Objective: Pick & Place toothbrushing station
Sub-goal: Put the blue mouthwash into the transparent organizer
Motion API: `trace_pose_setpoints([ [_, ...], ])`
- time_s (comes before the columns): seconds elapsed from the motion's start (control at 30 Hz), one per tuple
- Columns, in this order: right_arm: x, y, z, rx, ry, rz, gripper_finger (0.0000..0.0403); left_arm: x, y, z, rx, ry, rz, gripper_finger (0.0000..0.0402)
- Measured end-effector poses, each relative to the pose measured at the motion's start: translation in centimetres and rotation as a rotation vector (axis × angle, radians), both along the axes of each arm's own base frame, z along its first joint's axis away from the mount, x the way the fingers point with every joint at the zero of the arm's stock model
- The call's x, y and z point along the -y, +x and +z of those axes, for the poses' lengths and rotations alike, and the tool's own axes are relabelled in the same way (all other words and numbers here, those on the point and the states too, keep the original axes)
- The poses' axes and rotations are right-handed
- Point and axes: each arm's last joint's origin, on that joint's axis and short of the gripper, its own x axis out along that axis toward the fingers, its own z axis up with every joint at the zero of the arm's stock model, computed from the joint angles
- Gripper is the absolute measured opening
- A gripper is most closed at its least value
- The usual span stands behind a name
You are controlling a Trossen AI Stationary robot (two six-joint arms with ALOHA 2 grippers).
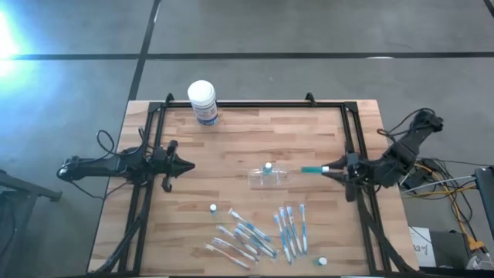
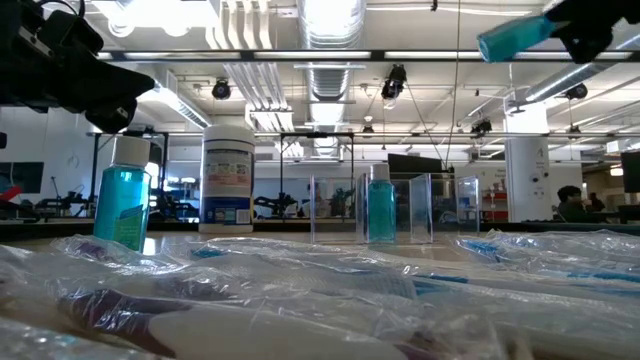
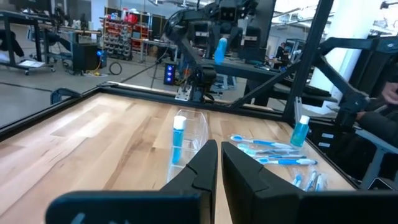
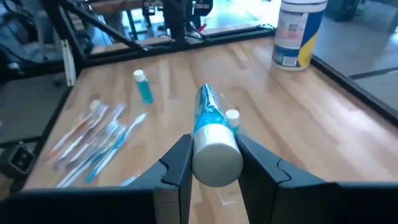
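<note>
Right gripper (image 1: pixel 330 168), clamped on a blue tube (image 1: pixel 311 169), hovers beside the toothbrushing station (image 1: pixel 268 177).

The table (image 1: pixel 255 147) is seen from overhead, level from its edge, and closely from both wrists, all sharing the clear holder (image 1: pixel 268 177)

Setting: an industrial robotics lab or workshop hall.

- Ceiling (image 2: pixel 330 40): exposed ducting, piping and strip lights are being shown across the top of the low view.
- Floor (image 1: pixel 309 27): bare grey concrete, crossed by dark lines, is being seen around the table in the high view.
- Table (image 1: pixel 247 139): a wood-topped bench is being framed by black metal rails.
- Storage racks (image 3: pixel 124 31): stocked shelving is being shown at upper left of the left wrist view.
- Cables (image 1: pixel 451 193): loose wiring is being seen at right of the high view.
- Person (image 2: pixel 570 203): seated, at right of the low view.
</note>
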Motion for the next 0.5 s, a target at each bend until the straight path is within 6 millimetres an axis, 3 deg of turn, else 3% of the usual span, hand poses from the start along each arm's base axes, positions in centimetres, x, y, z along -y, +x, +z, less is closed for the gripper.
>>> trace_pose_setpoints([
  [0.23, -0.3, 5.0, 3.9, -0.137, -0.037, 0.051, 0.0088, -0.2, 0.0, 0.1, 0.008, -0.015, 0.078, 0.0025],
  [0.5, 0.7, 12.3, 6.2, -0.540, -0.103, 0.011, 0.0089, -0.2, 0.0, 0.1, 0.007, -0.016, 0.079, 0.0025],
])
